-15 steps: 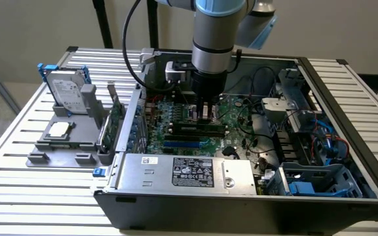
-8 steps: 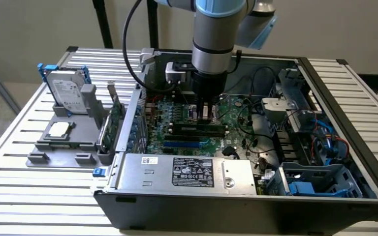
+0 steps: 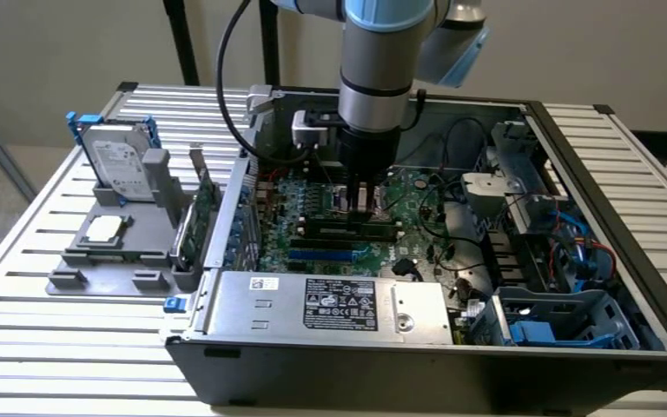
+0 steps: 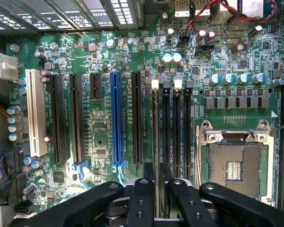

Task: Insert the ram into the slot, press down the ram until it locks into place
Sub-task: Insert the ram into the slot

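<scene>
Though the black two-fingered gripper (image 4: 162,194) is narrowed onto what I take for the long thin green ram (image 4: 162,172), seen edge-on, right over a long narrow black plastic slot (image 4: 164,127) on the green motherboard (image 4: 104,137), neither insertion nor locking looks finished.

This is a robotics lab or test workshop: a grey-and-blue jointed robot arm (image 3: 386,52) reaches into an open black metal computer case (image 3: 426,373) on a slatted aluminium bench (image 3: 32,347). Beside it, a grey plastic fixture (image 3: 102,261) holds a silver hard drive (image 3: 119,161).
</scene>
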Robot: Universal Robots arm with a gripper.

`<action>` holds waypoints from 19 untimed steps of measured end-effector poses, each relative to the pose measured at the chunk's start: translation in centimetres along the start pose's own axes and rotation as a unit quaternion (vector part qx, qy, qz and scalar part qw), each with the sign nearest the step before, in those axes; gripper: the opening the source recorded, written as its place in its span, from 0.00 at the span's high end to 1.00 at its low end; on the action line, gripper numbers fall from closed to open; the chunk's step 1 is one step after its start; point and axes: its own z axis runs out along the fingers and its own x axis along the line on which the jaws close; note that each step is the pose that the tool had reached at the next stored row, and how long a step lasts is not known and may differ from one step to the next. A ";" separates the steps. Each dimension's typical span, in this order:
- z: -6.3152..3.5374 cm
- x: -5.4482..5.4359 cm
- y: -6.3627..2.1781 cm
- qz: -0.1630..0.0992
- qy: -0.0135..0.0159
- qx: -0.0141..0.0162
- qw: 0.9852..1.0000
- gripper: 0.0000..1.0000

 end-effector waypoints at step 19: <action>-1.75 0.1 0.02 0.000 0.000 0.000 1.000 0.89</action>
